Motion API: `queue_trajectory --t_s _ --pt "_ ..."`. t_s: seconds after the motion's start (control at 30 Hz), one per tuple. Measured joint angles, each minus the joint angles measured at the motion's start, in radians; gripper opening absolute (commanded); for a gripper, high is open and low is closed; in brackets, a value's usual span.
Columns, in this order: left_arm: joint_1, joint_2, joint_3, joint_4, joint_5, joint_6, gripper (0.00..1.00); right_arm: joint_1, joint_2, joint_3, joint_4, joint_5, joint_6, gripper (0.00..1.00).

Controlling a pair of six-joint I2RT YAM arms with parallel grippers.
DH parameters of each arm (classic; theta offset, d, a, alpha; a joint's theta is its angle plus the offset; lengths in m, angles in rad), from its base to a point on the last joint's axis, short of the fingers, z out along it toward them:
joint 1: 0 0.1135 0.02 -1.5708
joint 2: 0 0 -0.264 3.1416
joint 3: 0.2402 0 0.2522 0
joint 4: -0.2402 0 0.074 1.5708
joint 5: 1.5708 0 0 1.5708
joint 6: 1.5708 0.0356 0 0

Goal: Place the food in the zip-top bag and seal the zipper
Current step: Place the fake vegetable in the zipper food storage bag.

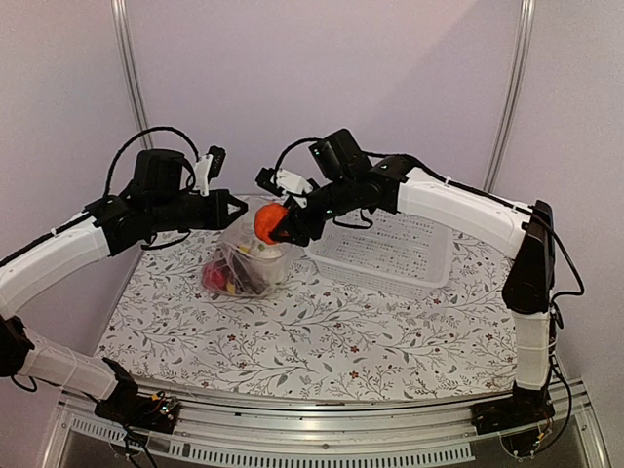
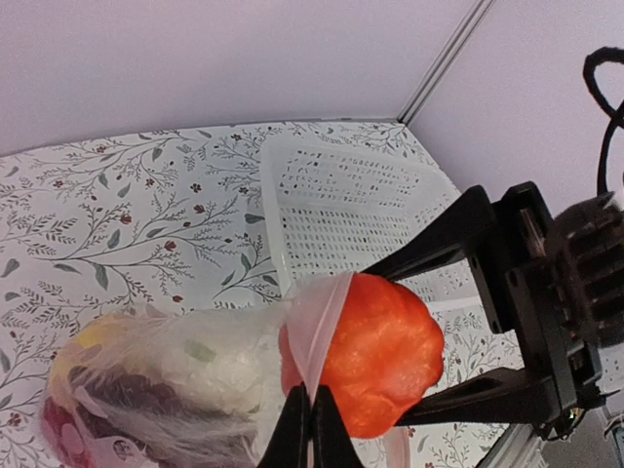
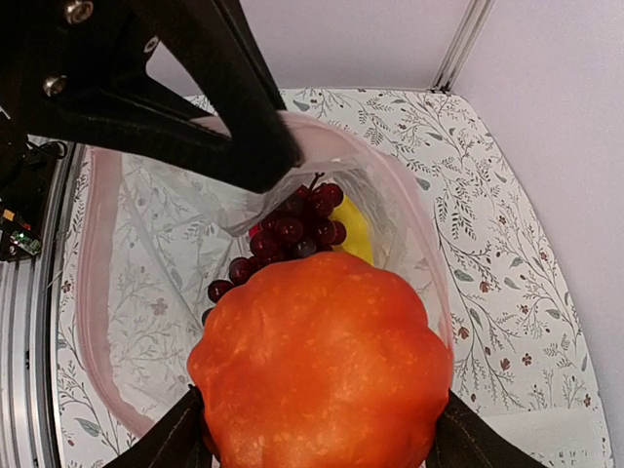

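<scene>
Status: right gripper (image 3: pixel 322 434) clamped on the orange fruit (image 3: pixel 322 361), holding it right at the open mouth of the zip-top bag (image 1: pixel 246 261), not yet dropped in. Left gripper (image 2: pixel 310 429) fingers pinched together on the zipper (image 2: pixel 317 322) edge, holding the mouth up. Grape bunch (image 3: pixel 291 232) and yellow piece (image 3: pixel 353 232) are inside; bag sits on the floral table (image 1: pixel 322 331), just left of the white basket (image 1: pixel 390 252).
</scene>
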Motion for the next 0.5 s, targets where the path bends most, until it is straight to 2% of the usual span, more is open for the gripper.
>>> queue_trajectory --t_s 0.23,0.5 --pt "0.000 0.000 0.000 0.000 0.000 0.000 0.00 0.049 0.032 0.000 -0.003 0.091 -0.011 0.84" --pt "0.003 -0.003 -0.013 0.003 0.000 0.000 0.00 0.058 0.029 -0.001 -0.018 0.070 -0.018 0.89"
